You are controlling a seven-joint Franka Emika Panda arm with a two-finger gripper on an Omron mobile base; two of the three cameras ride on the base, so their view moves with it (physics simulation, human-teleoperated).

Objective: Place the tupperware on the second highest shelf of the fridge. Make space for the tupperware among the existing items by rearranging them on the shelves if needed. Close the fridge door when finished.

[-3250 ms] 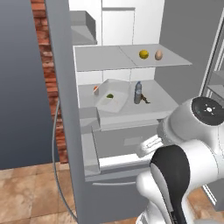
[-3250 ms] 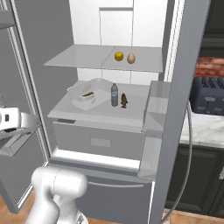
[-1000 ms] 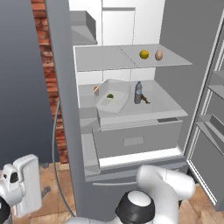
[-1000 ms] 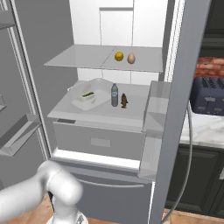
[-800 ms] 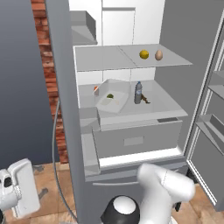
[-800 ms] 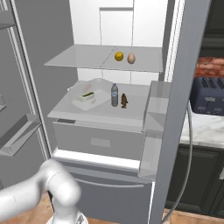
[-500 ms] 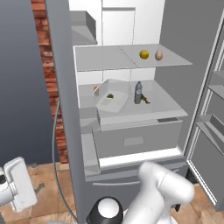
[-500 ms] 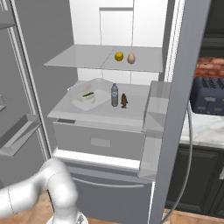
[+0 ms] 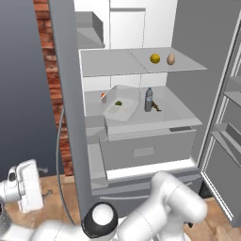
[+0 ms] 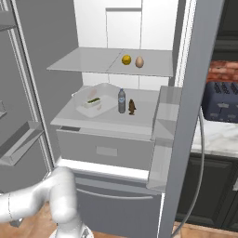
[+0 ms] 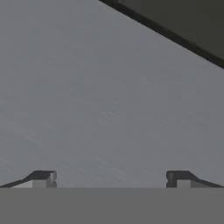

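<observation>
While the fridge (image 9: 188, 56) stood open, the tupperware (image 10: 93, 102) sat on a shelf (image 10: 107, 118) below the one holding a yellow fruit (image 10: 126, 59) and a tan egg (image 10: 139, 62). No writing could be read on any of it. Just beside the tub stood a small bottle (image 10: 122, 101) and a dark brown piece (image 10: 132, 107); a red-orange piece (image 9: 103, 96) lay behind it. The gripper (image 11: 109, 177) had its fingers spread wide, grasping nothing, facing a plain grey surface. A toaster (image 10: 222, 101) rested on the counter to the right.
</observation>
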